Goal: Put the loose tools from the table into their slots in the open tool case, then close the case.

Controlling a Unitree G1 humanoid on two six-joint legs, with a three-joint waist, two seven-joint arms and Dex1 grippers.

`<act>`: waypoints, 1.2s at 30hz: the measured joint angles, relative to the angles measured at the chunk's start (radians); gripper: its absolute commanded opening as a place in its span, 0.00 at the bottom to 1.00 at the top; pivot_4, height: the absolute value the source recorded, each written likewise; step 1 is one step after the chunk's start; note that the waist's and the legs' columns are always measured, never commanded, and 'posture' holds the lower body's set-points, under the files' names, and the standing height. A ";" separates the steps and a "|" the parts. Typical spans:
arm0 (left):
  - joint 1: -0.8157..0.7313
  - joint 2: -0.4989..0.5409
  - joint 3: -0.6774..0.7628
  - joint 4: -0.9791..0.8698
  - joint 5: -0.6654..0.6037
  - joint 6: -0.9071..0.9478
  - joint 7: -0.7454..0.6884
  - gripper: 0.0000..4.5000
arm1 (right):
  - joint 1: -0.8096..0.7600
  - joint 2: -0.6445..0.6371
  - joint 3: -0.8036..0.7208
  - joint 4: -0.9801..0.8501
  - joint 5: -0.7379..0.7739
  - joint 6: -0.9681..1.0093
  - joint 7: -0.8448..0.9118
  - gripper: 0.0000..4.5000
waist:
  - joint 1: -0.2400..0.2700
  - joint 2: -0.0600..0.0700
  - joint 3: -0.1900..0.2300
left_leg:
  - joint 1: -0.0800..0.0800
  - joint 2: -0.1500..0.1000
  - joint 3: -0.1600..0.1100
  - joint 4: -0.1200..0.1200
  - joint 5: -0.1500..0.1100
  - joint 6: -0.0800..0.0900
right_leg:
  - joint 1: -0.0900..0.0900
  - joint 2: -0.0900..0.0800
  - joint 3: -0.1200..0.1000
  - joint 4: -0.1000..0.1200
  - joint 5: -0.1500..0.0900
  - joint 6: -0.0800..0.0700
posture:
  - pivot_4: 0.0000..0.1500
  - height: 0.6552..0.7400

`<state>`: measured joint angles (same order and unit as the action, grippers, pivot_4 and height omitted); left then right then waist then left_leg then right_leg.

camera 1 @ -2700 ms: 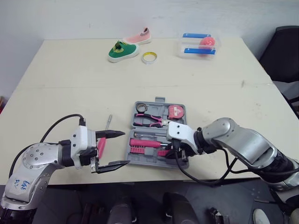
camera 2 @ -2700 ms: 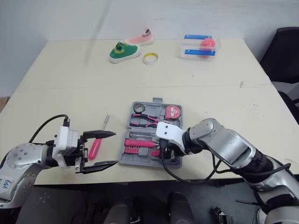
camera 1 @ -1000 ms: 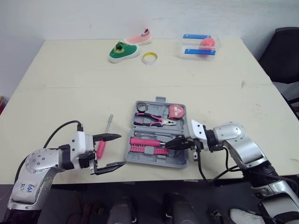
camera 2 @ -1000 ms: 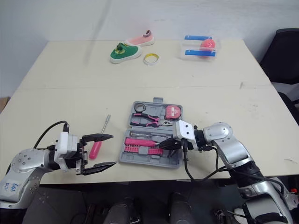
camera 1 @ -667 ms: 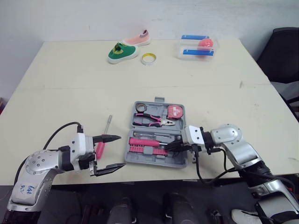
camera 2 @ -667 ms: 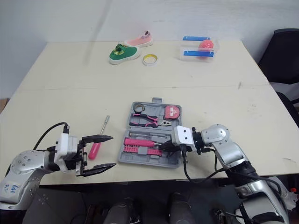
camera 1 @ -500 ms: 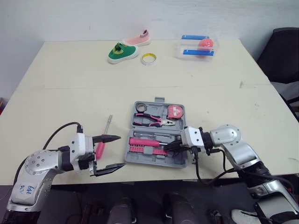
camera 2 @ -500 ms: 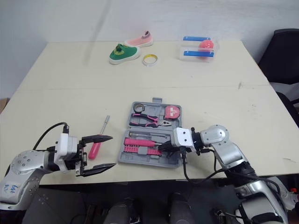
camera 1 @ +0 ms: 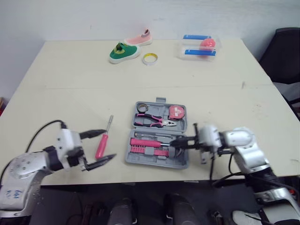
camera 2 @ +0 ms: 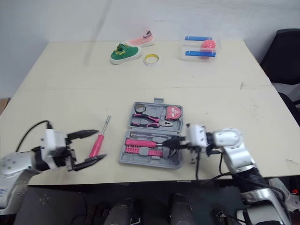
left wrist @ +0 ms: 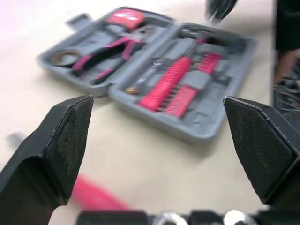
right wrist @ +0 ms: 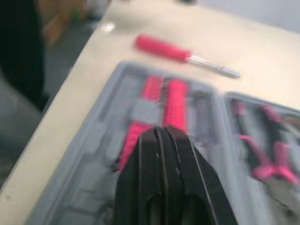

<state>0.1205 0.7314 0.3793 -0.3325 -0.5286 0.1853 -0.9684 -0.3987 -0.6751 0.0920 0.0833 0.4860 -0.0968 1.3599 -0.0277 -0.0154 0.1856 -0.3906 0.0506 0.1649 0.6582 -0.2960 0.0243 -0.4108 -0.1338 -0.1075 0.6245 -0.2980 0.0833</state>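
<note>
Tool case (camera 1: 157, 140) is open and lying flat near the front edge of the table (camera 1: 70, 84), roughly mid-width. The far half holds pliers (camera 1: 154, 122) and a pink tape measure (camera 1: 176, 112). The near half holds a pink-handled tool (camera 1: 146, 142) and a row of pink bits (camera 1: 143, 150). One loose tool is out: a screwdriver (camera 1: 103, 140) on the table just left of the case. Its pink handle points toward the front edge and its metal shaft toward the far edge. Left gripper (camera 1: 110, 144) is low at the front edge with its fingers spread wide and nothing clamped. The screwdriver handle sits right at the gap between the fingertips; I can't tell if either finger touches it. In the left wrist view the handle is a pink blur between the two pads, with the case beyond it. Right gripper (camera 1: 174, 142) has its fingers pressed together and carries nothing. Its tips are over the right end of the case's near half, pointing toward the left edge; contact with the case is unclear. Along the far edge, well apart from the case, are a green shoe (camera 1: 124, 51), a pink shoe (camera 1: 138, 37), a yellow tape roll (camera 1: 150, 58) and a clear container (camera 1: 199, 46) with blue strips.
</note>
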 measured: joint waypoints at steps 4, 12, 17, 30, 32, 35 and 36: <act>0.068 0.009 0.152 0.072 0.003 -0.001 0.048 1.00 | 0.055 -0.130 -0.164 0.019 0.067 0.049 0.029 0.56 | -0.001 0.000 0.000 | 0.001 0.000 -0.001 -0.001 -0.003 0.002 | 0.001 0.000 -0.001 -0.003 0.000 0.000 | 1.00 1.00; 0.169 0.007 0.366 0.365 0.072 -0.093 0.130 1.00 | -0.009 -0.286 -0.349 0.647 -0.095 -0.308 0.015 0.99 | -0.004 0.000 0.000 | 0.003 0.000 0.005 -0.002 -0.007 0.000 | -0.001 0.001 -0.004 -0.002 0.000 0.000 | 1.00 1.00; 0.220 -0.024 0.443 0.417 0.082 -0.095 0.201 1.00 | -0.019 -0.380 -0.359 0.994 -0.232 -0.442 -0.150 0.99 | -0.010 0.001 0.000 | 0.002 0.000 0.006 -0.004 -0.006 -0.006 | -0.002 0.000 0.001 -0.004 -0.001 -0.001 | 1.00 1.00; 0.241 -0.064 0.399 0.168 0.003 0.021 0.216 1.00 | -0.091 -0.257 -0.362 0.897 -0.213 -0.390 -0.123 0.99 | -0.039 0.001 0.000 | 0.005 0.002 0.006 -0.007 -0.002 -0.010 | -0.001 0.002 0.003 -0.002 -0.001 -0.001 | 1.00 1.00; 0.221 -0.064 0.368 0.109 -0.016 0.049 0.224 1.00 | -0.087 -0.223 -0.361 0.815 -0.185 -0.351 -0.105 0.99 | -0.034 0.001 0.000 | 0.004 0.001 0.006 -0.007 -0.001 -0.009 | -0.001 0.002 0.004 -0.001 -0.001 -0.001 | 1.00 1.00; 0.208 -0.063 0.314 -0.022 -0.049 0.131 0.260 1.00 | -0.040 -0.189 -0.363 0.607 -0.115 -0.238 -0.085 0.99 | -0.030 0.003 0.000 | 0.003 -0.005 -0.011 -0.012 0.007 -0.002 | 0.010 -0.004 -0.012 -0.004 0.000 0.000 | 1.00 1.00; 0.207 -0.065 0.289 -0.071 -0.060 0.167 0.284 1.00 | -0.024 -0.178 -0.363 0.531 -0.088 -0.191 -0.083 0.99 | -0.028 0.003 0.000 | 0.003 -0.002 -0.010 -0.008 0.006 -0.004 | 0.009 -0.002 -0.011 -0.004 0.000 -0.001 | 1.00 1.00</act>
<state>0.3274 0.6665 0.6682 -0.4034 -0.5883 0.3527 -0.6840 -0.4225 -0.8530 -0.2708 0.6141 0.3982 -0.2881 1.2766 -0.0554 -0.0125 0.1859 -0.3874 0.0488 0.1553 0.6501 -0.2903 0.0207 -0.4015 -0.1357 -0.1185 0.6207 -0.2984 0.0828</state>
